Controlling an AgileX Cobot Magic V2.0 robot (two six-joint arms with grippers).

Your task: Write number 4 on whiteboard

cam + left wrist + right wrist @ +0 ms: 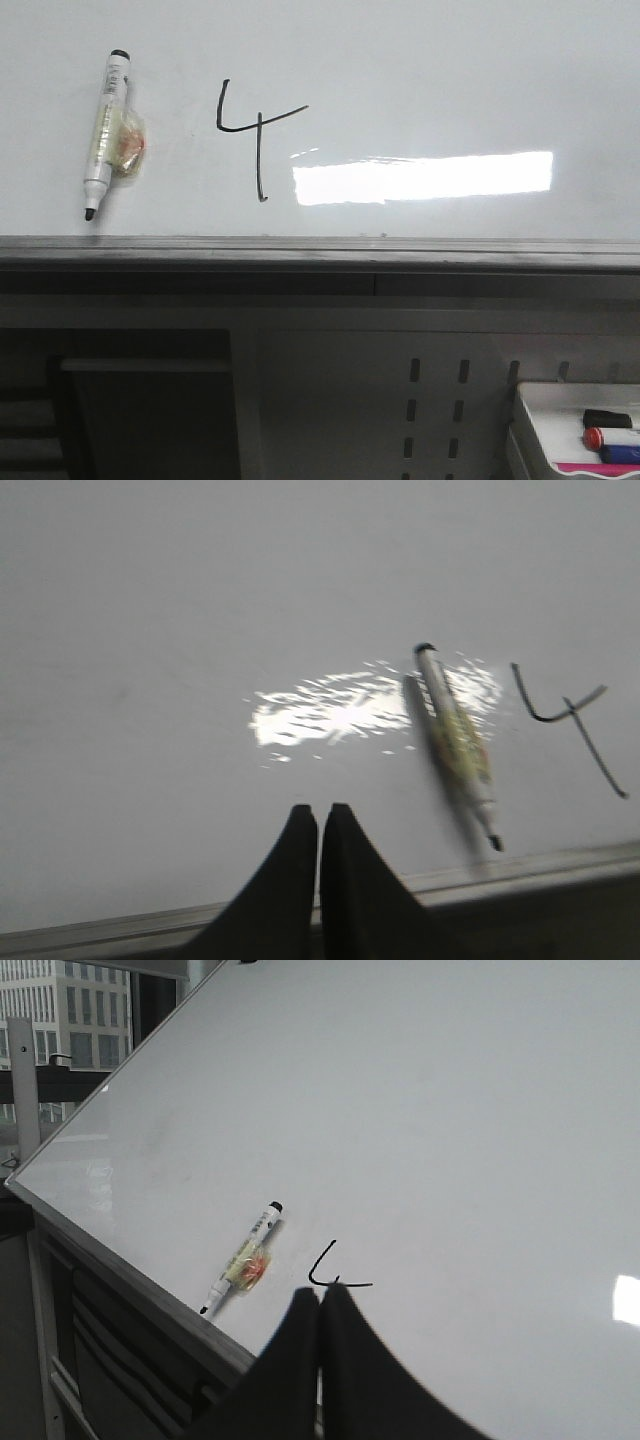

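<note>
A black open-topped number 4 (pixel 254 128) is drawn on the glossy whiteboard (pixel 450 80). It also shows in the left wrist view (pixel 570 720) and, partly hidden by the fingers, in the right wrist view (pixel 335 1275). A white uncapped marker (pixel 105 130) with a yellow-orange label lies on the board left of the 4, tip toward the ledge; it shows in both wrist views (pixel 455 735) (pixel 243 1255). My left gripper (pixel 319 812) is shut and empty, off the marker. My right gripper (pixel 320 1293) is shut and empty, in front of the 4. Neither gripper shows in the front view.
A grey metal ledge (pixel 320 250) runs along the board's lower edge. A small white tray (pixel 575 425) with a black, a red and a blue marker sits at the lower right. A perforated grey panel (pixel 430 400) lies below the ledge. Windows and buildings (pixel 70 1010) show beyond the board.
</note>
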